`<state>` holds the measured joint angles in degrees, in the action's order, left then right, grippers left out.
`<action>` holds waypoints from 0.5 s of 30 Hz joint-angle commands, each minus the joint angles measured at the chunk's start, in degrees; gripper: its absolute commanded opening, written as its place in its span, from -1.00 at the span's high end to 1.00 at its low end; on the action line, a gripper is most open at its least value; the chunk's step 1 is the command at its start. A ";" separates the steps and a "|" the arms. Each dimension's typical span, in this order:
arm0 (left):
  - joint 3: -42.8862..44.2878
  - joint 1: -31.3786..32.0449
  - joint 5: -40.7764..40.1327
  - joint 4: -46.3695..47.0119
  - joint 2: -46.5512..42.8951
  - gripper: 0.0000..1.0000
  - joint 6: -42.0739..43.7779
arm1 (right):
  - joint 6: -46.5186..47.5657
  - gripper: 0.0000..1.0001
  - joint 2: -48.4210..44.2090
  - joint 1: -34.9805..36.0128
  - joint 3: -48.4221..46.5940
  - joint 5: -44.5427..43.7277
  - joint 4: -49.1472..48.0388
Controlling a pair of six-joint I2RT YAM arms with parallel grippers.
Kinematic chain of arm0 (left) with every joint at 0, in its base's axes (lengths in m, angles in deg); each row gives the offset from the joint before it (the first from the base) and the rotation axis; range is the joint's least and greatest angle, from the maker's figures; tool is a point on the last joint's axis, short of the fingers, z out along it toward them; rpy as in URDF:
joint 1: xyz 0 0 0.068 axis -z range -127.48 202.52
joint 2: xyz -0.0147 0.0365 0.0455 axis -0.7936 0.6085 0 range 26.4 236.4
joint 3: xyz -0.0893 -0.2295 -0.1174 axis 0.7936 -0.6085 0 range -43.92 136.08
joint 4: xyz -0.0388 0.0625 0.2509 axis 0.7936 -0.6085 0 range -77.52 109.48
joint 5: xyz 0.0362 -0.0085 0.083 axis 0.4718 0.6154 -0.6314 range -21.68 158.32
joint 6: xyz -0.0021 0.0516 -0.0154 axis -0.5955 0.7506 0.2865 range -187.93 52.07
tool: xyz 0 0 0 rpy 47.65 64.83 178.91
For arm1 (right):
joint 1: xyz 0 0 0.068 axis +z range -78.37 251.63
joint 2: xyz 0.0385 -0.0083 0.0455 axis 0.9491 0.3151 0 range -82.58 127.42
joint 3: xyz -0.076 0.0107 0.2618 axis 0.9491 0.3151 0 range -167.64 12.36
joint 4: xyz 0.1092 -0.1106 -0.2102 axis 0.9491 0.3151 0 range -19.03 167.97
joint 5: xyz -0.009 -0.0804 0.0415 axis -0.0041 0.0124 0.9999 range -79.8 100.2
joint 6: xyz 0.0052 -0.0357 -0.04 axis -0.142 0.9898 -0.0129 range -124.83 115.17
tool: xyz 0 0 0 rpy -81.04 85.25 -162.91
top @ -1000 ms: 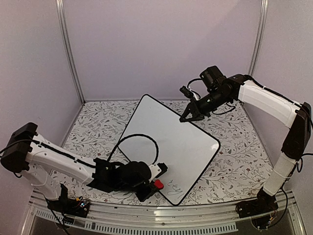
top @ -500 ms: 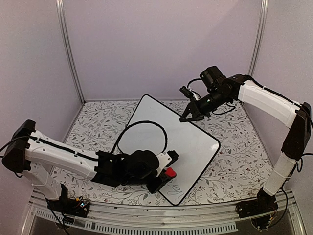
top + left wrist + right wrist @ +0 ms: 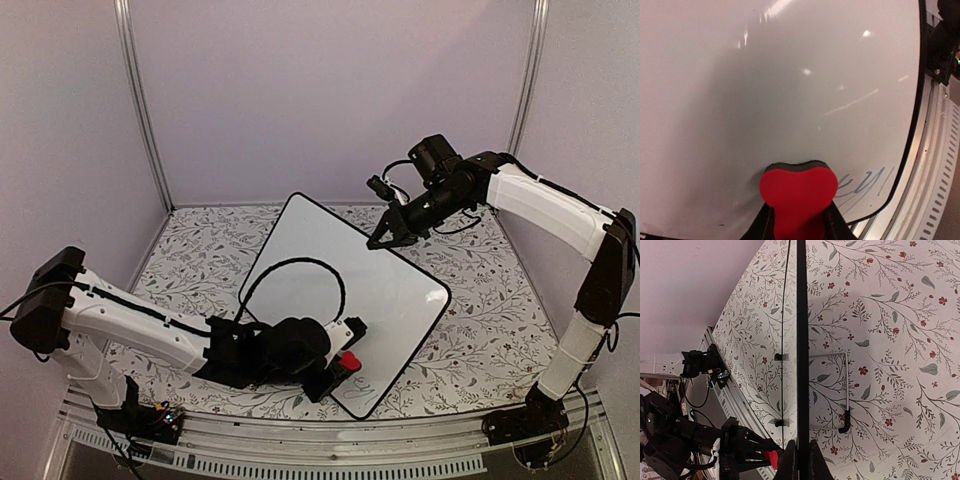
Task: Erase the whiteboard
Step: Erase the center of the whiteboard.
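Jaws of our left gripper (image 3: 799, 225) clench a red eraser (image 3: 798, 192) that touches the whiteboard (image 3: 790, 75). Blue handwriting (image 3: 865, 182) sits just right of them. Our right gripper (image 3: 801, 462) is clamped on the board's far rim, which runs straight between its jaws. The board spreads across the floral table (image 3: 200, 250). We judge it stiff, light and glossy, best held by its rim. No containers appear.

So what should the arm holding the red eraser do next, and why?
Probably slide the red eraser a little toward the near corner of the whiteboard: the handwriting there, just beside the eraser, is not yet wiped, and the right gripper clamps the far edge.
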<state>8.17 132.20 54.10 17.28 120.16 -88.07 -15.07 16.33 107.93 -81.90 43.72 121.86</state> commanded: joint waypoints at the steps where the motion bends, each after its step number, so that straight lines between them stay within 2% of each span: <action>1: -3.25 1.00 1.64 -2.78 2.26 1.00 -2.13 | 0.64 1.00 2.52 2.20 0.13 1.27 3.42; 15: -7.84 1.24 2.44 -3.33 1.96 1.00 -5.41 | 0.65 1.00 2.50 2.20 0.21 1.20 3.49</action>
<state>3.13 133.88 56.37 17.76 120.11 -91.59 -14.61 16.66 107.93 -82.20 44.22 121.65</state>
